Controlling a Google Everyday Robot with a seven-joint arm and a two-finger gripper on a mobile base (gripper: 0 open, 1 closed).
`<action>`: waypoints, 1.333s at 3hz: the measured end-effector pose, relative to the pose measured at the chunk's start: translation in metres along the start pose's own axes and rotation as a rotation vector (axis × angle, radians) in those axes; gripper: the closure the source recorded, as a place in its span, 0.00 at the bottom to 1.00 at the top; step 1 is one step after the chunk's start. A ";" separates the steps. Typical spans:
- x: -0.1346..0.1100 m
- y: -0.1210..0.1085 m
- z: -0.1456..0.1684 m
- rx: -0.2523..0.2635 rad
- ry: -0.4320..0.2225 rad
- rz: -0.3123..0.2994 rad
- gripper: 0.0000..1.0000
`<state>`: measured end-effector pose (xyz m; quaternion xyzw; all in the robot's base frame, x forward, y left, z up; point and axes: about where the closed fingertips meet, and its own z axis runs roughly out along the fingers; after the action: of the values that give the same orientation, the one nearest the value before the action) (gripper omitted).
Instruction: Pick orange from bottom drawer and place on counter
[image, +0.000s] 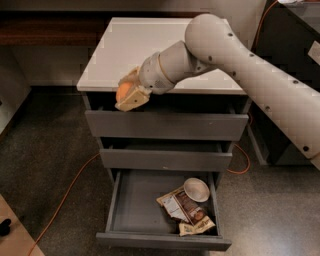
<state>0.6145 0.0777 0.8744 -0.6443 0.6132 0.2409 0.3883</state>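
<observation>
Gripper (131, 93), clasped around the orange (123, 92), hangs at the front-left edge of the counter (135, 45). The counter's left surface lies open, while the arm (225, 45) crosses its right part.

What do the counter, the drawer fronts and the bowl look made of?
Counter: likely laminate or painted board, smooth matte white, no grain. Drawer fronts: probably painted board or metal, flat dark grey; can't tell which. Bowl in the bottom drawer: pale, faint sheen, maybe ceramic or plastic. End effector holds the orange at the counter's front edge.
</observation>
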 end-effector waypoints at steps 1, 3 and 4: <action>-0.007 -0.022 -0.015 0.012 -0.021 0.005 1.00; -0.001 -0.081 -0.022 0.009 -0.076 0.074 1.00; 0.011 -0.108 -0.019 0.030 -0.087 0.119 1.00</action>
<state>0.7185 0.0501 0.8995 -0.5898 0.6363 0.2821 0.4096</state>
